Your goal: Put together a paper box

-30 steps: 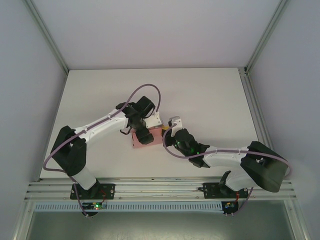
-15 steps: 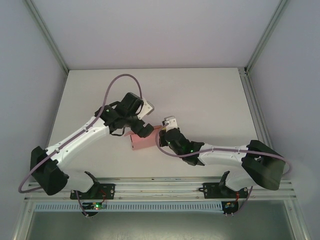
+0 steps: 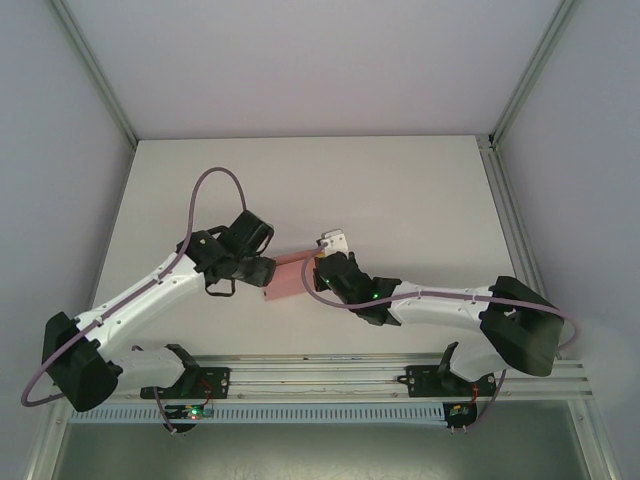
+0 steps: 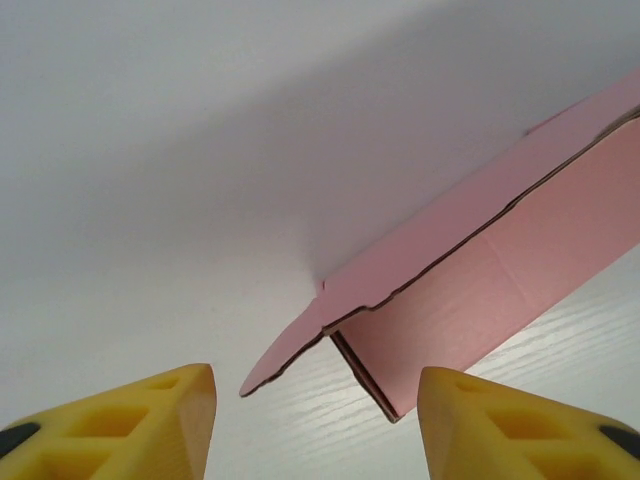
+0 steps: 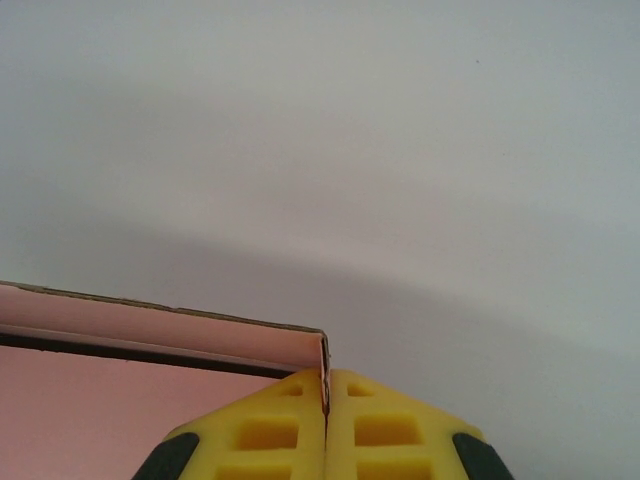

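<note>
As right end effector (image 5: 326, 380) pinches, paper box (image 5: 100, 405)

paper box (image 3: 287, 277) on table (image 3: 400, 190), mid-table | left gripper (image 3: 262, 270) just left of box, box end before its fingertips | right gripper (image 3: 322, 262) at box's far-right corner, touching it

paper box (image 3: 288, 277): was pink, dark-brown cut edges
left gripper (image 4: 315, 375): showed yellow, black pads
table (image 3: 400, 190): was white, faint grain
cable (image 3: 217, 169): was mauve
</note>
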Robot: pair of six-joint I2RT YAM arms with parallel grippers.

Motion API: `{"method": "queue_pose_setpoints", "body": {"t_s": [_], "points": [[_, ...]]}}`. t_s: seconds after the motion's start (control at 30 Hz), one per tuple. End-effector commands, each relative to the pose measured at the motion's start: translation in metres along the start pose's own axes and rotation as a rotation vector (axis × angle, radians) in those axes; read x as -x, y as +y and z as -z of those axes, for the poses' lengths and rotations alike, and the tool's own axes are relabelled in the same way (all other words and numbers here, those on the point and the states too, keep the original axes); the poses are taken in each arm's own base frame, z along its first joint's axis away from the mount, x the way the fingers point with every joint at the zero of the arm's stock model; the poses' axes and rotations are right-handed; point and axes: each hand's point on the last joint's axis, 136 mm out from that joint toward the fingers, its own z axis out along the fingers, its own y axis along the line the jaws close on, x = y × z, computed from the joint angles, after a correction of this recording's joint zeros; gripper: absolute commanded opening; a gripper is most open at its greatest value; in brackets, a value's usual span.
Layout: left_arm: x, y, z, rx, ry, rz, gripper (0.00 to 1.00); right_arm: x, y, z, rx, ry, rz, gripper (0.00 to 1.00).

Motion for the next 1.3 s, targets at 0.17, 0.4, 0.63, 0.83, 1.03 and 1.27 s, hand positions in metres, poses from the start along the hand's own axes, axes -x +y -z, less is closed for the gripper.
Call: {"method": "queue_pose_setpoints", "body": {"t_s": [0.17, 0.4, 0.63, 0.83, 1.03, 1.27], "points": [[-0.008, 0.016, -0.001, 0.082, 0.001, 0.028, 0.37, -0.038, -0.005, 0.000, -0.011, 0.140, 0.134, 0.00], [-0.009, 0.012, -0.004, 0.057, 0.001, 0.019, 0.33, -0.040, -0.005, -0.001, -0.014, 0.145, 0.142, 0.00], [-0.011, 0.011, -0.012, 0.057, 0.023, 0.021, 0.31, -0.041, -0.003, -0.001, -0.006, 0.159, 0.151, 0.00], [0.000, 0.003, -0.008, 0.018, -0.010, 0.059, 0.00, -0.047, -0.005, -0.003, -0.025, 0.171, 0.179, 0.00], [0.003, -0.007, -0.006, -0.070, -0.007, 0.189, 0.00, -0.048, -0.003, -0.001, -0.065, 0.157, 0.239, 0.00], [0.020, -0.033, 0.010, -0.326, -0.004, 0.379, 0.00, -0.055, 0.002, -0.003, -0.104, 0.168, 0.317, 0.00]]}}
